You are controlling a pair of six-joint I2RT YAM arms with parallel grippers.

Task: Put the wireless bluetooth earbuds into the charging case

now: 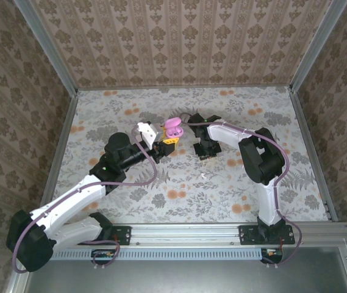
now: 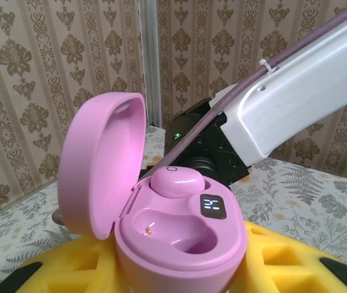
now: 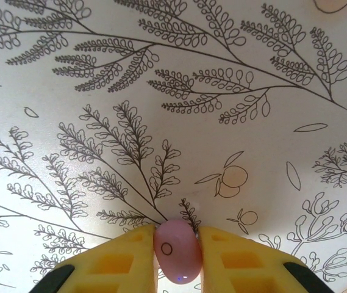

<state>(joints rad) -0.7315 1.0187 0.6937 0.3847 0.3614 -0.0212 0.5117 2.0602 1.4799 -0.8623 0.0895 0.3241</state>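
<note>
The pink charging case (image 2: 182, 250) sits upright between the yellow pads of my left gripper (image 2: 179, 278), lid (image 2: 100, 162) swung open to the left. One pink earbud (image 2: 176, 181) is seated in the far slot. The near slot (image 2: 173, 229) is empty, and a small display (image 2: 213, 206) glows beside it. From above, the case (image 1: 174, 128) is held over mid-table by the left gripper (image 1: 168, 143). My right gripper (image 1: 206, 152) is low at the table, just right of the case. Its yellow fingers (image 3: 124, 259) are shut on the second pink earbud (image 3: 177, 251).
The right arm's white link (image 2: 295, 97) and purple cable cross close behind the case. A small white scrap (image 1: 146, 130) lies on the table near the right gripper. Patterned walls enclose the floral table (image 1: 234, 189) at the back and on both sides.
</note>
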